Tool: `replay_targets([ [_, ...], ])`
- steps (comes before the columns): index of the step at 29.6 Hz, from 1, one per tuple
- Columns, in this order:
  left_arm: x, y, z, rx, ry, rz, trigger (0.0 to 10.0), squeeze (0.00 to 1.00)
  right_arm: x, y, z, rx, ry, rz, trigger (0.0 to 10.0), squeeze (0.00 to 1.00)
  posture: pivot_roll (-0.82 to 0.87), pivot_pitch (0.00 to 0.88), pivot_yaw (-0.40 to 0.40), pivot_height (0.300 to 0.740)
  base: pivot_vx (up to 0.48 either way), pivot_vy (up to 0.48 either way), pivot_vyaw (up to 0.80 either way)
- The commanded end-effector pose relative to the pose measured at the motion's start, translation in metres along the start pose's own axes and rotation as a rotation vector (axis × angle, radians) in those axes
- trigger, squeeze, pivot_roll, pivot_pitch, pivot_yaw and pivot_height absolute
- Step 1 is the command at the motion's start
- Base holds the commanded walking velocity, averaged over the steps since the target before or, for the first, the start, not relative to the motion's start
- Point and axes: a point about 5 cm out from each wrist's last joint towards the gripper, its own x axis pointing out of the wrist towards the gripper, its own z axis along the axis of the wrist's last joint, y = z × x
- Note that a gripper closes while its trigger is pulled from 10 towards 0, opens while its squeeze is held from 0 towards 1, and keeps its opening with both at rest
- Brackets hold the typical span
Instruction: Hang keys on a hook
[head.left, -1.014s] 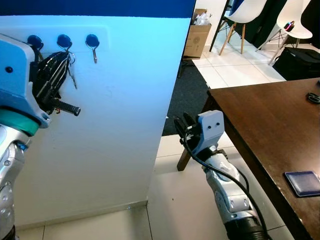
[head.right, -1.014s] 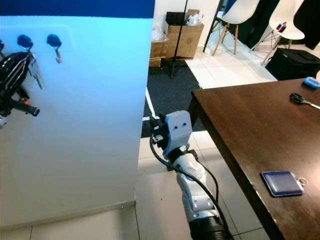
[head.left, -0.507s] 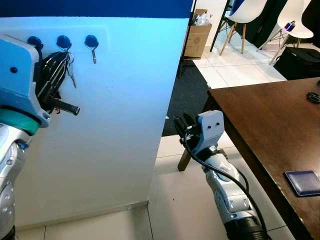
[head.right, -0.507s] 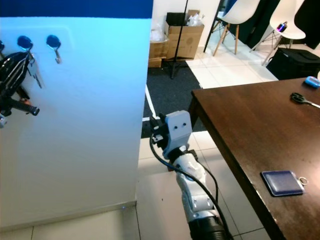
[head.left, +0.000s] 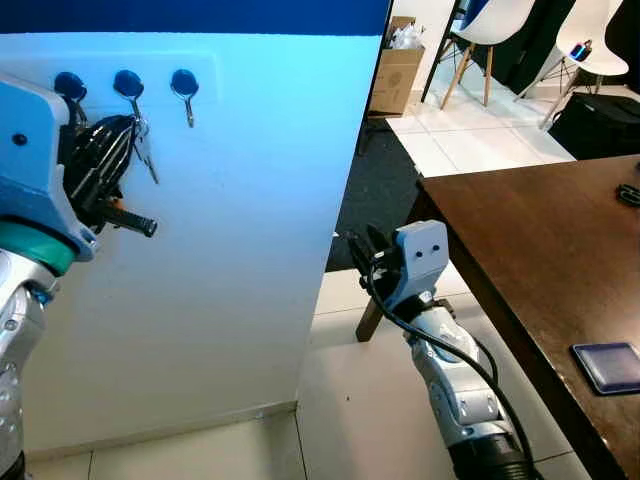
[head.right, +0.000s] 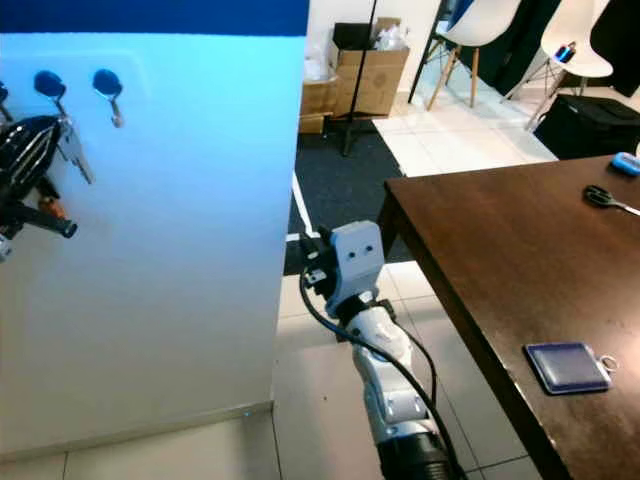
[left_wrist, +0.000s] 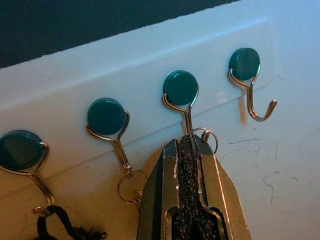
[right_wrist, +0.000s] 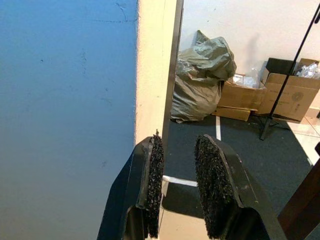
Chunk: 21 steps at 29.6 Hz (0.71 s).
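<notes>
A row of blue-capped wire hooks sits high on the white wall panel (head.left: 220, 200). My left gripper (head.left: 118, 130) is raised against them, its fingers (left_wrist: 187, 150) shut on the key ring (left_wrist: 210, 137) just under the second hook from the right (left_wrist: 181, 90). The keys (head.left: 146, 158) dangle beside that hook's stem. The rightmost hook (left_wrist: 250, 95) is bare. Two hooks further along carry another ring (left_wrist: 127, 182) and a black cord (left_wrist: 60, 227). My right gripper (head.left: 365, 250) hangs low by the panel's corner, open and holding nothing.
A dark wooden table (head.left: 540, 250) stands on the right with a blue card holder (head.left: 610, 365) near its front and scissors (head.right: 605, 198) farther back. White chairs (head.left: 490, 25), cardboard boxes (head.left: 395, 75) and a black bag (head.left: 600, 125) stand beyond on the tiled floor.
My left gripper has sunk slightly below the hooks, and the keys hang a bit lower with it. The right arm has not moved.
</notes>
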Motion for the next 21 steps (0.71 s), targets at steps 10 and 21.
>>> replay_targets([
  [10,-0.002,-0.002,-0.001,-0.036,0.008,-0.045,10.0,1.0,-0.001,-0.001,-0.001,0.005,0.001,-0.011,10.0,0.0,0.01,0.059,0.049,0.74,0.0,0.0,0.0],
  [21,-0.022,-0.01,-0.021,-0.227,0.076,-0.166,10.0,0.0,-0.001,0.0,-0.003,0.007,0.002,-0.01,10.0,0.0,0.01,0.05,0.055,0.74,0.0,0.0,0.0],
])
